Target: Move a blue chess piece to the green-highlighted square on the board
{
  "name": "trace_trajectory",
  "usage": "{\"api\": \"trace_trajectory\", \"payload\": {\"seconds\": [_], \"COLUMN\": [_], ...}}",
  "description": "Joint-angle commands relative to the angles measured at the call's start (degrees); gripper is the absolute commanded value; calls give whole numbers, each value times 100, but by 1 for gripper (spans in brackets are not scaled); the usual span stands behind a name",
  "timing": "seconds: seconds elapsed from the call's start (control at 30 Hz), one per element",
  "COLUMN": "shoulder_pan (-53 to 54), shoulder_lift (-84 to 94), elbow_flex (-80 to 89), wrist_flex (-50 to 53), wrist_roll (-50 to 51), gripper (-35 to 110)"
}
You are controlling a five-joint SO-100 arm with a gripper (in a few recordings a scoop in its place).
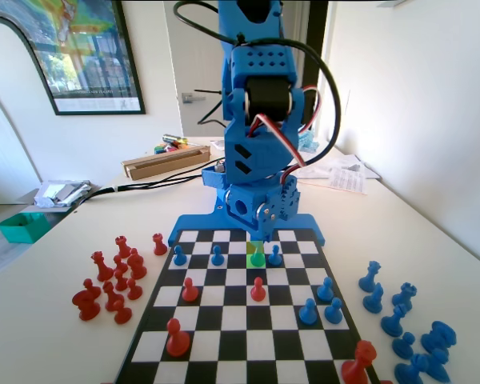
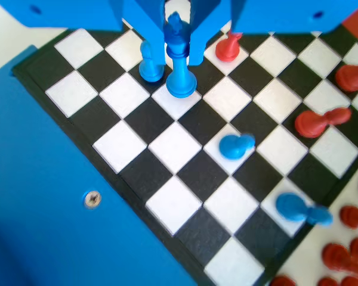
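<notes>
Two jaws stand apart around the blue chess piece, upright on the board.

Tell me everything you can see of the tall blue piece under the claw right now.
The blue piece is slim, glossy plastic, with a round base, narrow stem and a small tapered top. It stands upright on a white square in the wrist view, between the two jaws of the claw; whether they press it I cannot tell. A blue pawn stands close on its left. In the fixed view it shows tinted green on the green square, in the board's third row from the arm.
</notes>
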Motion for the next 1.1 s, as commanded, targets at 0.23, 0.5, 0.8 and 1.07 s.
{"api": "trace_trajectory", "payload": {"seconds": [0.23,0.5,0.8,1.07], "shoulder_pan": [-9,35,105,-35], "shoulder_lift": [105,114,264,642], "elbow_flex": [97,-9,-809,-1872], "wrist_flex": [-114,-70,1028,2224], "wrist_roll": [-88,-88,-105,642], "gripper": [7,12,16,10]}}
